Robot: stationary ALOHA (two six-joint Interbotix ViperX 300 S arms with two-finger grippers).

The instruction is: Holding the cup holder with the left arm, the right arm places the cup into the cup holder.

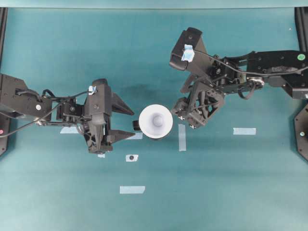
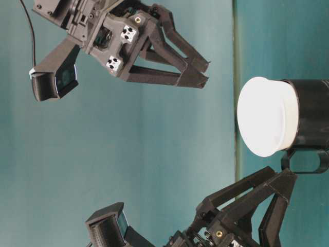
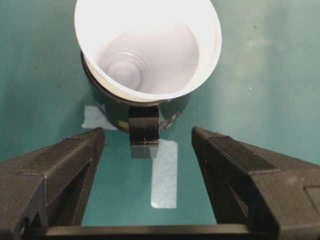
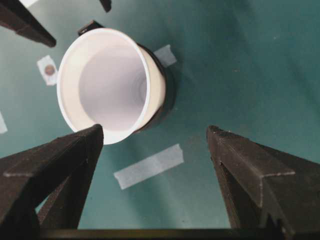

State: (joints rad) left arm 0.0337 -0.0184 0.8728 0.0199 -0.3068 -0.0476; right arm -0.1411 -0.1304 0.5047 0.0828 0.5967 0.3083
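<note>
Overhead: the cup [image 1: 155, 121] sits in the holder [image 1: 136, 125] on the counter [image 1: 216, 192], between both arms. Left wrist view: left jaws spread, empty, before the holder's tab [image 3: 144, 125]. Right wrist view: right jaws spread, empty, near the cup.

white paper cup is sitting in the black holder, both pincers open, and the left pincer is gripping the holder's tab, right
Not quite. The white conical paper cup does sit in the glossy black round holder and both pincers are open, but the left pincer grips nothing: the left wrist view shows its fingers apart from the tab.
</note>
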